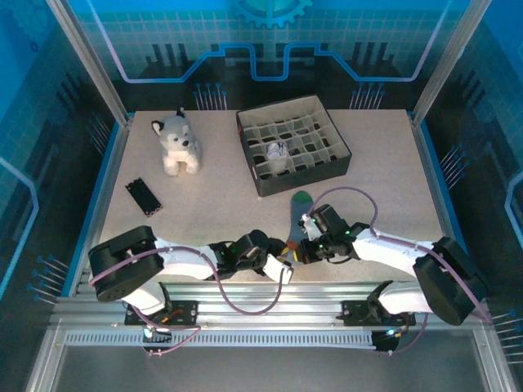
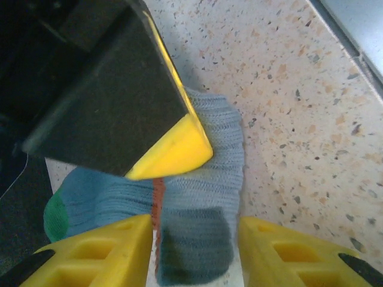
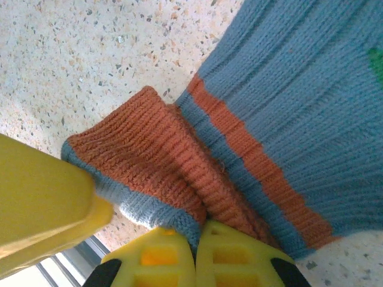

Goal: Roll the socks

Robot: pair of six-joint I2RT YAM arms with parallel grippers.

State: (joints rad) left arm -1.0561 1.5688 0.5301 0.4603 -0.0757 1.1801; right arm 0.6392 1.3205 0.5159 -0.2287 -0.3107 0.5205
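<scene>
- The grey-blue sock [image 1: 297, 214] lies flat on the tabletop [image 1: 392, 180] just in front of the divider box [image 1: 304, 180]. Its green toe points toward the box and its orange-red cuff [image 3: 155, 155] is at the end away from it.
- The cuff is already folded over once onto the leg, so the step in hand looks like the start of the roll.
- The right gripper [image 3: 196, 254] has its jaws shut, pinching the doubled cuff at its edge.
- The left gripper [image 2: 194, 239] has its jaws parted, standing either side of the sock without clamping it. One of the right gripper's fingers sits right in front of them.
- To do the step well, the right pinch probably needs to hold both layers of the fold and turn them toward the box in short, tight turns.
- The left jaws would do best pressing the leg flat just ahead of the fold, so the knit does not slide or bunch up.
- The two grippers are very close together, so slow, alternating moves would lower the chance of a knock.
- Count, socks: two. One is the grey-blue sock; the other looks like the white sock [image 1: 276, 151], bundled in a compartment of the box.
- Count, others: one divider box, one plush husky [image 1: 178, 143] left of the box, one black flat object [image 1: 143, 196] farther left and nearer the arms, and two grippers.
</scene>
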